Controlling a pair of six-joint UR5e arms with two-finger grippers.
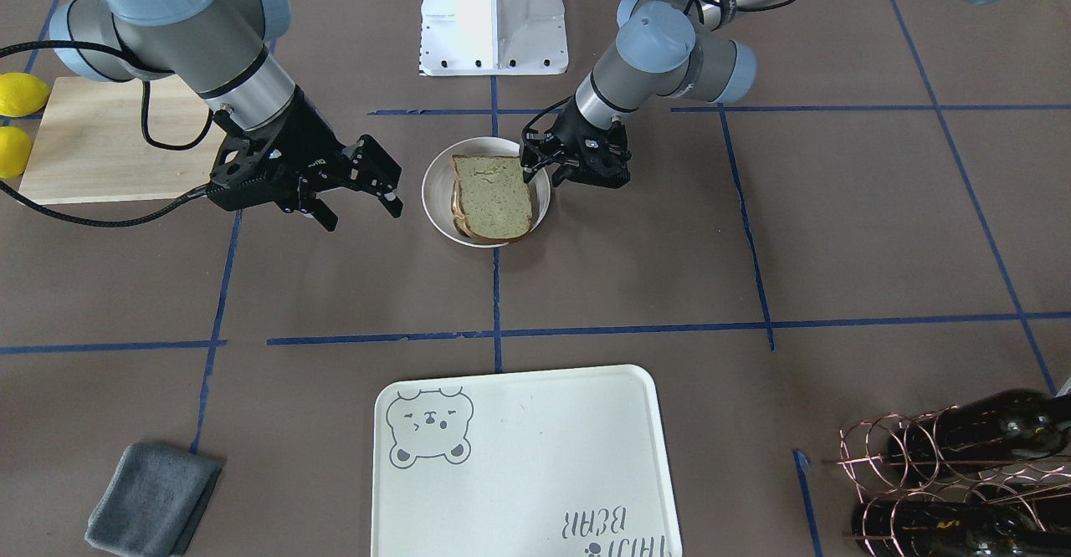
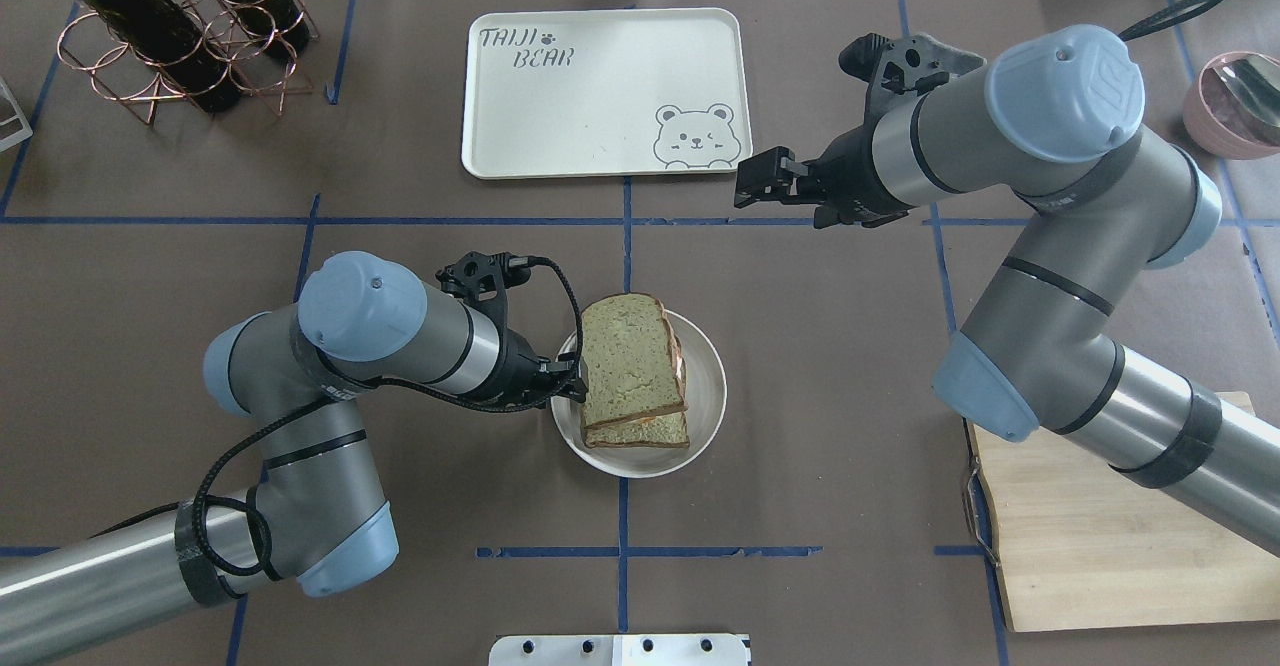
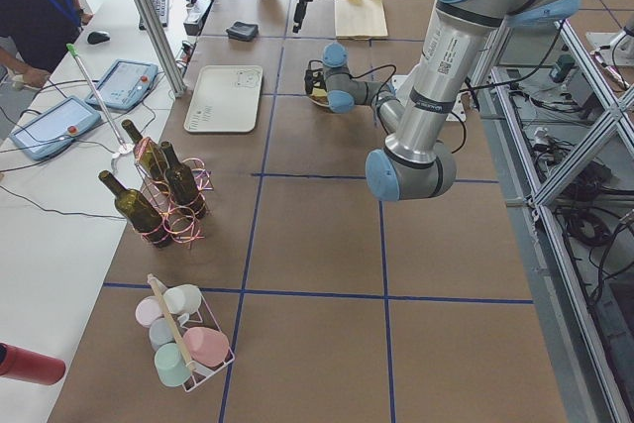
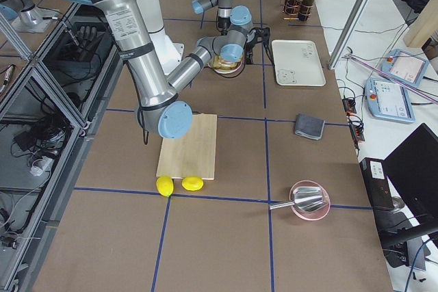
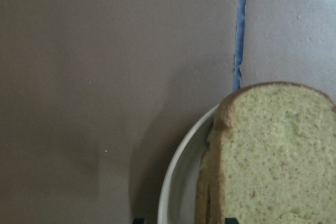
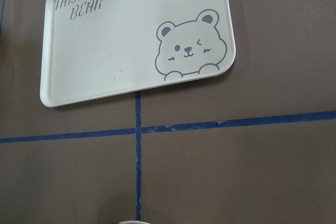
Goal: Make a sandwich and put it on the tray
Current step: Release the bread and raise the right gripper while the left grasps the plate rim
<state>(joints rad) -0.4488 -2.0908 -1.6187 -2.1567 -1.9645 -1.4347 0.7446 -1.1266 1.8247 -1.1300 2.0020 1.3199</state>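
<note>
— Well, front-facing view first: where is the sandwich [image 1: 492,197] sitting?

— It is lying in the small white bowl [image 1: 437,206], not yet on the tray [image 1: 535,473], which is waiting well apart at 6 o'clock. The left gripper [image 1: 544,176] is hanging at the bowl's 3 o'clock rim, jaws a little apart and apparently gripping nothing. The right gripper [image 1: 361,206] is hovering at 9 o'clock, spread wide and empty.

— And overhead?

— There the sandwich [image 2: 632,361] is running its long axis from 12 to 6, domed crust pointing at 12 toward the tray [image 2: 560,126]. The lower slice is peeking out at 6, and a thin line of filling is showing along the 3 o'clock edge.

— Left wrist?

— You are looking at crust and bowl rim [image 5: 170,182] close up. Two dark tips at the bottom edge are probably its fingertips [image 5: 138,221], standing apart.

— Right wrist?

— It is showing the tray [image 6: 105,51], at 12, and a sliver of the bowl rim, at 6.

— How will it handle?

— Probably light, soft and loose, so the layers are likely sliding if you are pinching one slice only. You should be taking it across its full thickness at the 9 o'clock crust, gently, so the bread is not crushing.
</note>
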